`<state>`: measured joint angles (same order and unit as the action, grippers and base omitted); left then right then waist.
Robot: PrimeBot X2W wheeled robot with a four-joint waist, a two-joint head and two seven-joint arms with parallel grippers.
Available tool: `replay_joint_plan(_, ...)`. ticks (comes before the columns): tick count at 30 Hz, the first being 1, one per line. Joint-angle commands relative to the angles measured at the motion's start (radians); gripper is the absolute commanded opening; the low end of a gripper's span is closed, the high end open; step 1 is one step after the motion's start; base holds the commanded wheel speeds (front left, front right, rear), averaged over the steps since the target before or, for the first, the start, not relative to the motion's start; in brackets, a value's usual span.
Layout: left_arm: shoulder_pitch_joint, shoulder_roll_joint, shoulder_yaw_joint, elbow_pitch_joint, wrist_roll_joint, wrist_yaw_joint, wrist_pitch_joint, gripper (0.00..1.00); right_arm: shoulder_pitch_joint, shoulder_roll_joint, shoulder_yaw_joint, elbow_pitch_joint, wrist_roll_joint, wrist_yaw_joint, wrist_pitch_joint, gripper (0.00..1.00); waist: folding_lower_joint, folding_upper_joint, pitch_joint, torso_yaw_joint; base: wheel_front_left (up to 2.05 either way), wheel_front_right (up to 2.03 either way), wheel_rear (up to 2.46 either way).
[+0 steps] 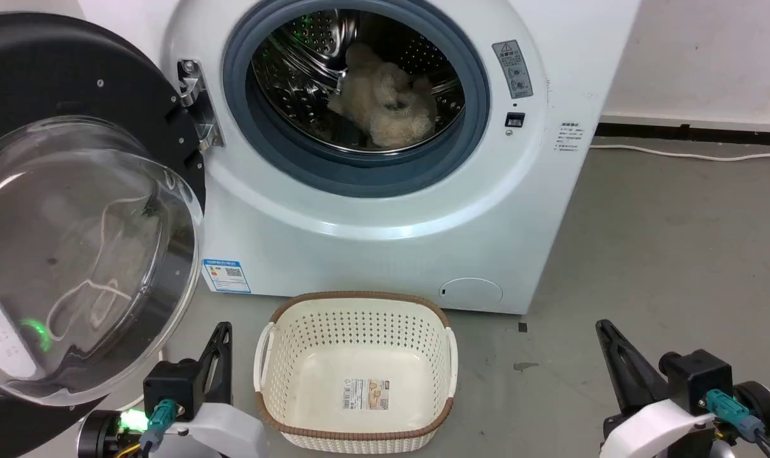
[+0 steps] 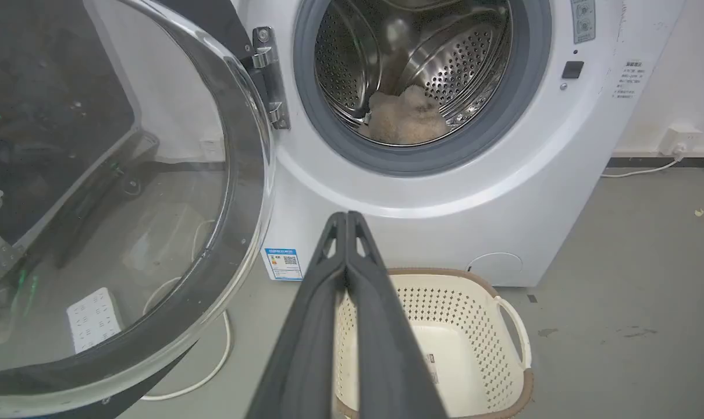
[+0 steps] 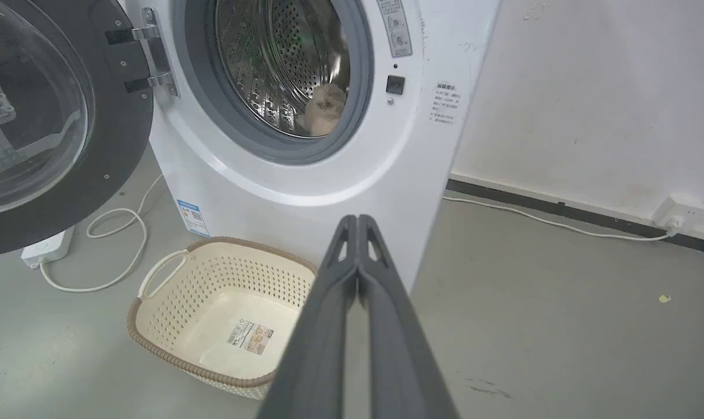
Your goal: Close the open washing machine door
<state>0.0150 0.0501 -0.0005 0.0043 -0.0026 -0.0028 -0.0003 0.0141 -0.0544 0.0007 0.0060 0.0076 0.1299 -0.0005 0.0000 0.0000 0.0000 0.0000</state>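
The white washing machine (image 1: 385, 248) stands ahead with its steel drum (image 1: 359, 70) exposed and a beige fluffy item (image 1: 388, 105) inside. Its round black door (image 1: 73, 210), with a bulging clear glass bowl, hangs wide open on the left hinge (image 1: 197, 102); the door (image 2: 107, 192) also fills the left of the left wrist view and appears at the left as the door (image 3: 43, 128) in the right wrist view. My left gripper (image 1: 223, 331) is shut, low, just right of the door's lower edge. My right gripper (image 1: 604, 327) is shut at the lower right, away from the machine.
An empty cream laundry basket (image 1: 356, 369) with a brown rim sits on the grey floor in front of the machine, between my grippers. A white power strip (image 3: 46, 250) and looped cable (image 3: 116, 244) lie under the door. A wall socket (image 3: 678, 212) and cord run along the right wall.
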Motion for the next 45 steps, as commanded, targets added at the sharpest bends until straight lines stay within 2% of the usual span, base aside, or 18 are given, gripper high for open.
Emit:
replay_joint_plan(1, -0.015, 0.000, 0.000, -0.004, 0.003, 0.003, 0.000, 0.00, -0.014, 0.004, -0.001, -0.006, -0.008, 0.001, 0.000, 0.00, 0.0000, 0.0000, 0.000, 0.000, 0.00, 0.00, 0.00)
replay_joint_plan(25, -0.015, 0.000, 0.000, -0.004, 0.003, 0.003, 0.000, 0.00, -0.014, 0.004, -0.001, -0.006, -0.008, 0.001, 0.000, 0.00, 0.0000, 0.0000, 0.000, 0.000, 0.00, 0.00, 0.00)
replay_joint_plan(26, 0.000, 0.000, -0.001, 0.000, 0.000, 0.000, 0.000, 1.00, 0.000, 0.000, 0.000, 0.000, 0.000, 0.000, 0.000, 1.00, 0.0000, 0.0000, 0.000, 0.000, 0.00, 0.00, 0.00)
replay_joint_plan(45, -0.002, 0.006, -0.018, 0.003, 0.001, 0.001, -0.032, 1.00, 0.012, 0.000, -0.016, 0.007, 0.022, 0.000, -0.032, 1.00, 0.0000, 0.0000, -0.004, 0.014, 0.00, 0.00, 0.00)
